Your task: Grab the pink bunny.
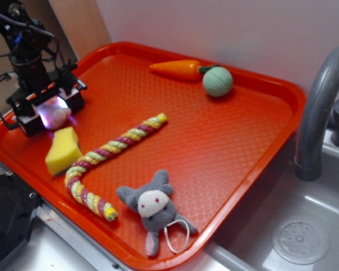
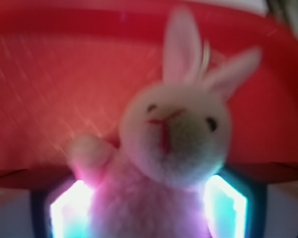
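The pink bunny (image 1: 54,113) is at the left end of the orange tray (image 1: 254,164), between the fingers of my gripper (image 1: 51,111). In the wrist view the bunny (image 2: 174,134) fills the middle, face towards the camera and ears up. Its fuzzy pink body sits between the two glowing pads (image 2: 69,208), which press against it on both sides. My gripper (image 2: 149,213) is shut on the bunny. I cannot tell whether the bunny rests on the tray or hangs just above it.
A yellow sponge (image 1: 62,151) lies right beside the gripper. A striped rope toy (image 1: 110,158) curves across the tray, and a grey plush animal (image 1: 153,206) lies near the front rim. A carrot (image 1: 175,69) and green ball (image 1: 217,81) are at the back. A faucet (image 1: 316,113) and sink (image 1: 299,237) stand to the right.
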Controlling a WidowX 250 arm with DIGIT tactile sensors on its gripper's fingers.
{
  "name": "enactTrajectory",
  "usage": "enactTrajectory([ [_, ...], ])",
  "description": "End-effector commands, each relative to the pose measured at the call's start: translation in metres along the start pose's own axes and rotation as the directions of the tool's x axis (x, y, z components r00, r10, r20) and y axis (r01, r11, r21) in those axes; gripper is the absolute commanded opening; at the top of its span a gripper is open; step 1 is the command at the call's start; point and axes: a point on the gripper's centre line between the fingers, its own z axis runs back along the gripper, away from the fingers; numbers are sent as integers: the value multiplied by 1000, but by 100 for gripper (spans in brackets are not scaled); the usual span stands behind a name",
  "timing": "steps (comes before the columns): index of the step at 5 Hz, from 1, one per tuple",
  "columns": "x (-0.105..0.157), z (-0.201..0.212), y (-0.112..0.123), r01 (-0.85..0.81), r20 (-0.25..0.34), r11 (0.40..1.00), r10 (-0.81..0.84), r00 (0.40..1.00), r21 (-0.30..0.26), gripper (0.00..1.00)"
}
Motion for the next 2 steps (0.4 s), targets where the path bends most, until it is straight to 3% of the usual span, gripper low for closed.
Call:
enactTrajectory([
  [1,-19,28,-3,341,123,940,-335,934,-29,0],
  [2,-65,82,-31,555,278,832,-531,800,-9,0],
])
